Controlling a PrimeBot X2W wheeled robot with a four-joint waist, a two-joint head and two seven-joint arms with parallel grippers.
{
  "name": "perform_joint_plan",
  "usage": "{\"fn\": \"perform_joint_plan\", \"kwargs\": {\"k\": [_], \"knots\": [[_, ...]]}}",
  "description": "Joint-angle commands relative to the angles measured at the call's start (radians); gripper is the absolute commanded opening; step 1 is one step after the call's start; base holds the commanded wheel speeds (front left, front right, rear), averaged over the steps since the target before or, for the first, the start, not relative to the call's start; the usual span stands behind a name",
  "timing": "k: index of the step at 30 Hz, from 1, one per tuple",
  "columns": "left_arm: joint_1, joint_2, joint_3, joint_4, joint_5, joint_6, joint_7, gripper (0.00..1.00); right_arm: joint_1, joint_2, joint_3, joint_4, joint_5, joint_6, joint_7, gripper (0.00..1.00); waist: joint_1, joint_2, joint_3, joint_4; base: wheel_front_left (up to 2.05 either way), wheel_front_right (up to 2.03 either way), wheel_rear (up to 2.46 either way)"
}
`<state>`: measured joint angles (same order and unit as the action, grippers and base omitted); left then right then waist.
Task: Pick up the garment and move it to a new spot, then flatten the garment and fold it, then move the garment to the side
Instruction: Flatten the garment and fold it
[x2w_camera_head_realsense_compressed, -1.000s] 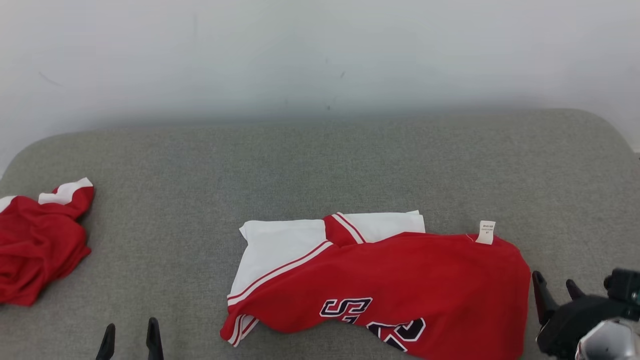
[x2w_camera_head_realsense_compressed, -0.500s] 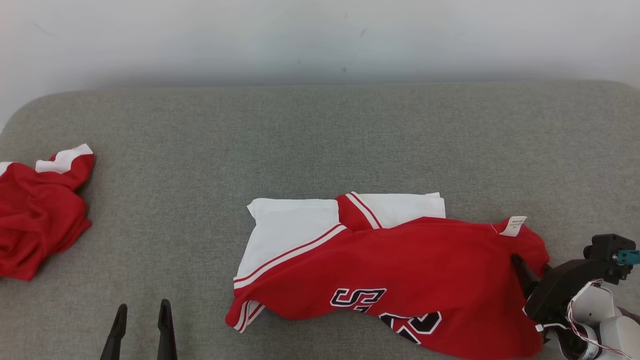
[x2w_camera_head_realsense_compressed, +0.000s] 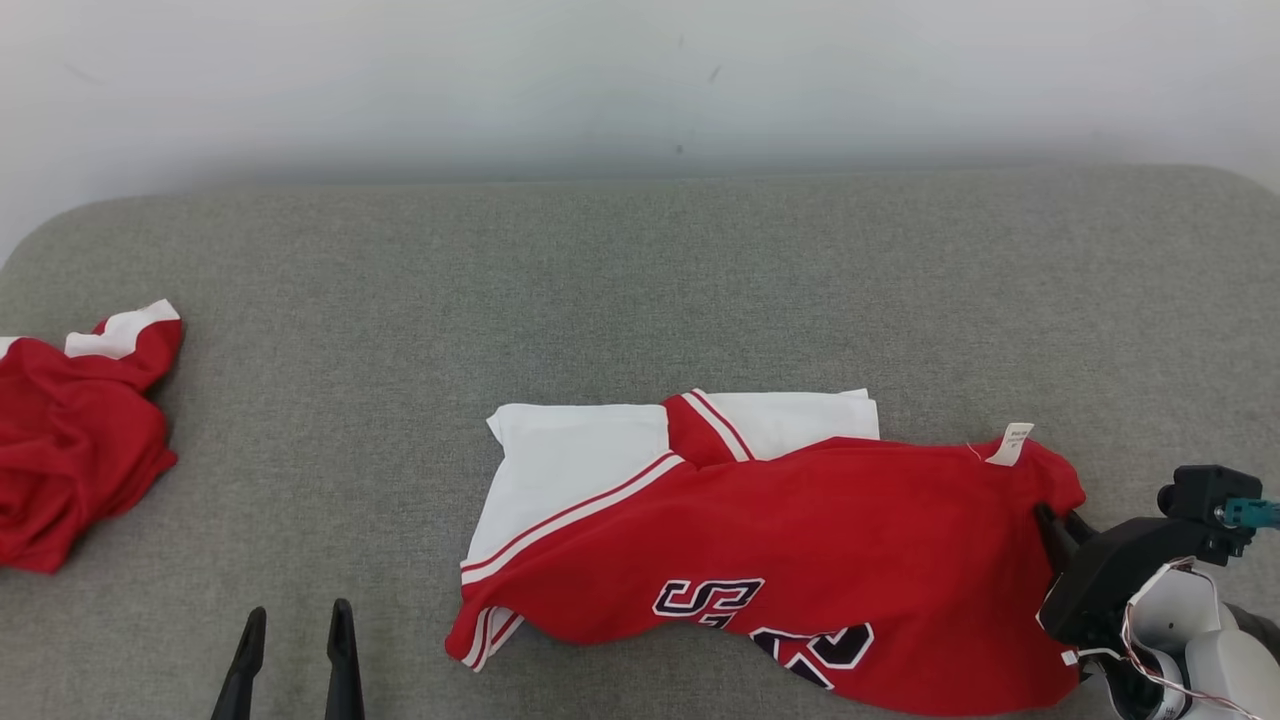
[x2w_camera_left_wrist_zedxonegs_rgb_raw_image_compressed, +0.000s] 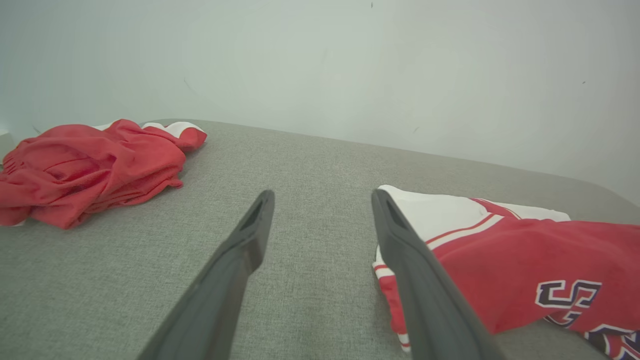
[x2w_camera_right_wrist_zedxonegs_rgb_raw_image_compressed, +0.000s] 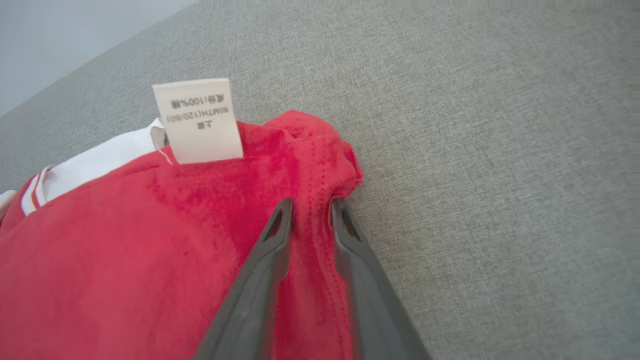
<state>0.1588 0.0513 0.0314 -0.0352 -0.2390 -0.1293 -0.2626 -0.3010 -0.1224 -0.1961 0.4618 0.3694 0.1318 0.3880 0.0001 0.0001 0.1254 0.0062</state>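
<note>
1. The garment (x2w_camera_head_realsense_compressed: 800, 540), a red jersey with white panels and red-and-white striped trim, lies spread on the grey fabric-covered desk (x2w_camera_head_realsense_compressed: 640, 300), on the near side, from the middle toward the right.
2. Its white part (x2w_camera_head_realsense_compressed: 570, 470) is at the far left of the piece. The red body runs right and toward the near edge, and it carries dark characters outlined in white (x2w_camera_head_realsense_compressed: 760, 620) near its near hem.
3. A white label (x2w_camera_head_realsense_compressed: 1010, 444) sticks up from the garment's far right corner. In the right wrist view the same label (x2w_camera_right_wrist_zedxonegs_rgb_raw_image_compressed: 199, 120) stands just left of the bunched red corner.
4. The right pincer (x2w_camera_head_realsense_compressed: 1058, 520) reaches in from the near right to the garment's right edge. In the right wrist view, the right pincer (x2w_camera_right_wrist_zedxonegs_rgb_raw_image_compressed: 311, 205) has its fingers closing, with a ridge of the red hem between them, but it is not yet pinching the garment (x2w_camera_right_wrist_zedxonegs_rgb_raw_image_compressed: 125, 250).
5. The left pincer (x2w_camera_head_realsense_compressed: 298, 615) is at the near left, with its fingers spread and nothing between them. In the left wrist view, the left pincer (x2w_camera_left_wrist_zedxonegs_rgb_raw_image_compressed: 322, 197) is over bare desk, and the garment (x2w_camera_left_wrist_zedxonegs_rgb_raw_image_compressed: 525, 255) is just to its right.
6. A red heap of cloth (x2w_camera_head_realsense_compressed: 70, 440) with a white band lies crumpled at the far left of the desk, well apart from the garment.
7. A pale wall (x2w_camera_head_realsense_compressed: 640, 80) rises behind the desk's far edge.
</note>
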Motion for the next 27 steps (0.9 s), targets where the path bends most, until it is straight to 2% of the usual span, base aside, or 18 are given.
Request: {"fn": "perform_joint_plan", "kwargs": {"k": [1,3,4,5,7,8,9,10,17,27], "knots": [[-0.004,-0.002,-0.002,0.004,0.004,-0.002,-0.003,1.00,0.011,-0.006,0.001,0.001,-0.007,-0.002,-0.008,0.38,-0.0001,-0.0001,-0.003,-0.001,0.00,0.00,0.00],[0.000,-0.002,-0.005,0.005,0.004,-0.002,-0.003,1.00,0.015,-0.006,0.002,0.004,-0.010,-0.002,-0.015,0.29,-0.0001,-0.0001,-0.009,-0.001,0.00,0.00,0.00],[0.003,-0.002,-0.006,0.005,0.004,-0.001,-0.003,1.00,0.014,-0.006,0.003,0.002,-0.008,-0.002,-0.023,0.19,-0.0001,-0.0001,-0.011,-0.001,0.00,0.00,0.00],[0.009,-0.001,-0.007,0.005,0.004,-0.001,-0.003,1.00,0.016,-0.012,0.008,0.002,-0.018,-0.002,-0.028,0.13,-0.0001,-0.0001,-0.015,-0.001,0.00,0.00,0.00],[0.014,0.001,-0.008,0.005,0.004,-0.001,-0.003,1.00,0.020,-0.013,0.011,0.002,-0.023,-0.002,-0.028,0.17,-0.0001,-0.0001,-0.020,-0.001,0.00,0.00,0.00],[0.018,0.002,-0.007,0.005,0.004,-0.001,-0.003,1.00,0.022,-0.012,0.012,0.001,-0.025,-0.002,-0.027,0.15,-0.0001,-0.0001,-0.023,-0.001,0.00,0.00,0.00],[0.021,0.002,-0.006,0.005,0.004,-0.001,-0.003,1.00,0.024,-0.011,0.014,-0.001,-0.026,-0.002,-0.026,0.10,-0.0001,-0.0001,-0.026,-0.002,0.00,0.00,0.00],[0.024,0.002,-0.005,0.005,0.003,-0.001,-0.003,1.00,0.026,-0.011,0.016,-0.003,-0.028,-0.002,-0.026,0.00,-0.0001,-0.0001,-0.029,-0.002,0.00,0.00,0.00],[0.031,0.006,-0.003,0.005,0.000,-0.001,-0.003,1.00,0.019,-0.026,0.031,-0.031,-0.048,-0.002,-0.052,0.00,-0.0001,-0.0001,-0.044,-0.006,0.00,0.00,0.00],[0.021,0.008,-0.006,0.002,-0.004,-0.001,-0.003,1.00,-0.035,-0.011,-0.060,-0.072,-0.166,-0.002,-0.129,0.00,-0.0001,-0.0001,-0.034,0.002,0.00,0.00,0.00]]}}
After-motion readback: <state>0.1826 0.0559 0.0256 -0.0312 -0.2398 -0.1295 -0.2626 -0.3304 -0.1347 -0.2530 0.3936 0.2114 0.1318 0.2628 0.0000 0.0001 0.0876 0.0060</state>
